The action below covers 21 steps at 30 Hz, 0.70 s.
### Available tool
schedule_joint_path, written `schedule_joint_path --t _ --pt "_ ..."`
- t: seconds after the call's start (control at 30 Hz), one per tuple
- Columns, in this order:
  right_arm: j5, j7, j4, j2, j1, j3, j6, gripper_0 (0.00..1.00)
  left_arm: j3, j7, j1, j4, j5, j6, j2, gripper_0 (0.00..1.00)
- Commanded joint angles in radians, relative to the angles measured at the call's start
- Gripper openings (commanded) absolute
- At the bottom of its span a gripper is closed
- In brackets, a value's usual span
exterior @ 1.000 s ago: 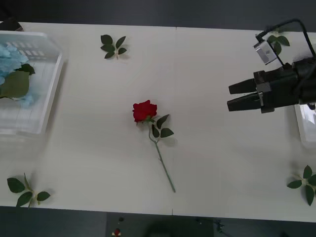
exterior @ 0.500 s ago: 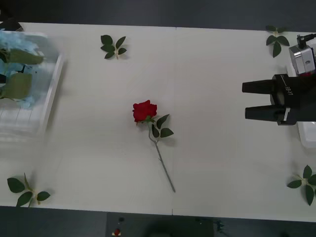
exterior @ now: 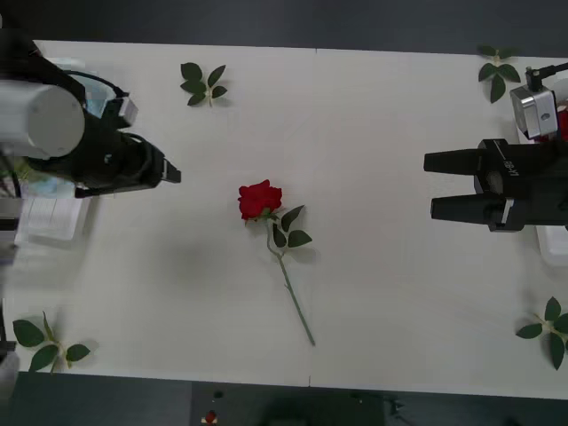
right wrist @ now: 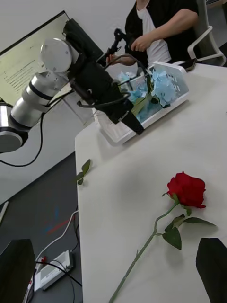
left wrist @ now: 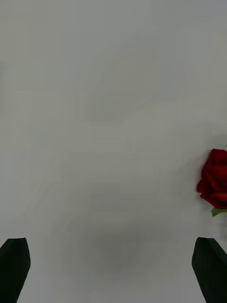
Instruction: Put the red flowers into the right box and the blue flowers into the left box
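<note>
One red rose lies near the table's middle, its bloom [exterior: 260, 200] toward the left box and its stem running toward the front edge. My left gripper [exterior: 169, 173] hovers open just left of the bloom [left wrist: 215, 185], holding nothing; it reaches out from above the left box [right wrist: 176, 97]. That box holds the blue flowers [right wrist: 163, 87]. In the front view my left arm covers most of the left box [exterior: 51, 220]. My right gripper [exterior: 429, 185] hangs open and empty to the right of the rose [right wrist: 188, 189], beside the right box [exterior: 554, 244].
Green leaf sprigs lie at the back left [exterior: 204, 84], back right [exterior: 497, 71], front left [exterior: 46, 343] and front right [exterior: 548, 328]. Bare table surrounds the rose. The table's front edge runs close below the stem's end.
My left arm has swung into view from over the left box toward the rose. My right gripper rose a little, with only a small sideways shift. The rose has not moved.
</note>
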Motion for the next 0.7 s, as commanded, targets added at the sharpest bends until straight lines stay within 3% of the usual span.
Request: schedule_joint_path --t 0.03,0.37,0.7 --pt "-0.019 0.009 -0.018 -0.009 -0.015 -0.016 -0.013 1.00 -0.139 0.114 0.030 -0.097 -0.139 -0.038 -0.051 1.00" --pt "-0.021 0.009 -0.018 -0.009 -0.015 -0.016 -0.029 1.00 -0.485 0.305 0.058 -0.026 -0.475 -0.236 -0.154 1.00" --pt "-0.021 0.009 -0.018 -0.009 -0.015 -0.016 -0.039 1.00 -0.593 0.317 0.053 0.098 -0.570 -0.389 -0.209 0.96"
